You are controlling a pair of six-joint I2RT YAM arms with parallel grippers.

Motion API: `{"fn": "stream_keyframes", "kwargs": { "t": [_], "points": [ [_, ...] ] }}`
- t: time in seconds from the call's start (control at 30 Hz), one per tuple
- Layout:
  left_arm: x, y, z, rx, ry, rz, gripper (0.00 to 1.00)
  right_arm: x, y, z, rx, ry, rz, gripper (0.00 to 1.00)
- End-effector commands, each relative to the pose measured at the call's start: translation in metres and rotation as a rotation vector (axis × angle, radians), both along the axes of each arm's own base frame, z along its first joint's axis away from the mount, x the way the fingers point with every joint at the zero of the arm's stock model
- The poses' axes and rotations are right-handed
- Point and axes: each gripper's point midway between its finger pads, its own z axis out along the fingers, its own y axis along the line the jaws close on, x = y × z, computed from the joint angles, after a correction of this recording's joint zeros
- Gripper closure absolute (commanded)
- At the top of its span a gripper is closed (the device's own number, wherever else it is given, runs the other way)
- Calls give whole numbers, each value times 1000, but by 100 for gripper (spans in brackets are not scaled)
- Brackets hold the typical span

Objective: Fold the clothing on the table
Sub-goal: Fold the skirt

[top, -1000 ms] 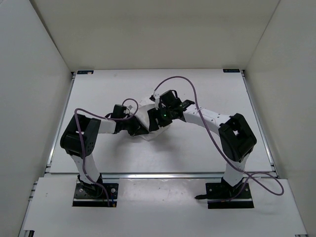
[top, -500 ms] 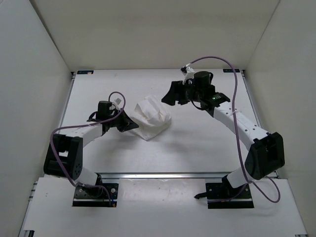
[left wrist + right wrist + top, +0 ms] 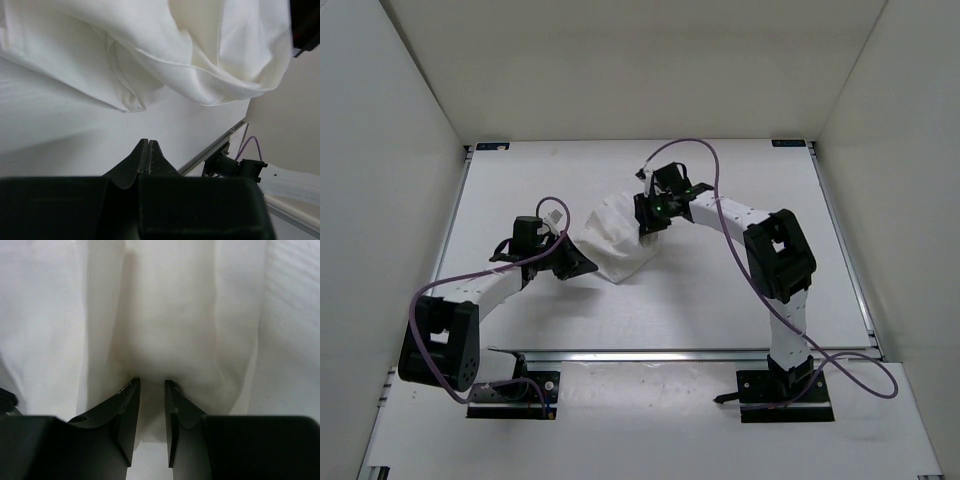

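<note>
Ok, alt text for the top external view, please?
Crumpled white clothing lies on the table, an arm reaching in from each side. The right gripper is on its far right edge; the left gripper, shut, sits just short of its near left edge.

clothing (image 3: 610, 238) 1 | table (image 3: 720, 300) 1 | left pincer (image 3: 584, 266) 1 | right pincer (image 3: 646, 226) 1 | purple cables (image 3: 686, 142) 2

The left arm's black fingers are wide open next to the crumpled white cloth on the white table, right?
Not quite. The left arm's black fingers are pressed shut, not wide open. The left wrist view shows them touching each other with nothing between them. The rest is right: they sit next to the crumpled white cloth on the white table.
</note>
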Motion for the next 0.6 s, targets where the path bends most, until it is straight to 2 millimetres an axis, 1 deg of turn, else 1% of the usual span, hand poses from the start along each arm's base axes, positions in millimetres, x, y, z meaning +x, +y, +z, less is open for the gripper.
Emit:
{"fn": "stream_keyframes", "kwargs": {
  "t": [0.0, 0.03, 0.07, 0.1, 0.13, 0.17, 0.2, 0.3, 0.33, 0.37, 0.4, 0.47, 0.5, 0.53, 0.57],
  "points": [
    [-5, 2, 4, 16, -30, -8, 100, 17, 38, 70, 103, -204, 97, 74],
    [-6, 5, -1, 22, -19, 1, 100, 16, 47, 78, 120, -228, 109, 73],
    [-8, 6, -4, 29, -17, 1, 100, 17, 48, 81, 129, -235, 115, 73],
    [-11, 7, -7, 27, -1, 3, 100, 14, 55, 90, 148, -253, 128, 71],
    [-10, 8, -9, 31, 0, 12, 100, 11, 59, 94, 161, -256, 136, 70],
    [-10, 10, -11, 43, -1, 18, 100, 4, 66, 91, 167, -244, 158, 71],
    [-10, 12, -15, 57, 6, 25, 100, 3, 68, 93, 176, -245, 165, 71],
    [-13, 17, -23, 73, 27, 25, 100, -18, 75, 79, 164, -205, 213, 71],
    [-11, 19, -21, 66, 23, 32, 100, -19, 74, 76, 163, -203, 213, 72],
    [-11, 21, -20, 64, 24, 38, 100, -30, 77, 72, 171, -186, 235, 72],
    [-8, 22, -13, 58, 0, 36, 100, -36, 75, 64, 170, -163, 247, 72],
    [-3, 26, -4, 76, -29, 41, 100, -44, 74, 53, 164, -137, 262, 74],
    [-3, 30, -2, 91, -30, 39, 100, -50, 68, 43, 144, -98, 262, 76],
    [3, 32, 5, 90, -43, 45, 100, -50, 68, 46, 146, -107, 270, 77],
    [6, 35, 9, 96, -53, 41, 100, -53, 65, 41, 135, -90, 261, 78]
  ]
}}
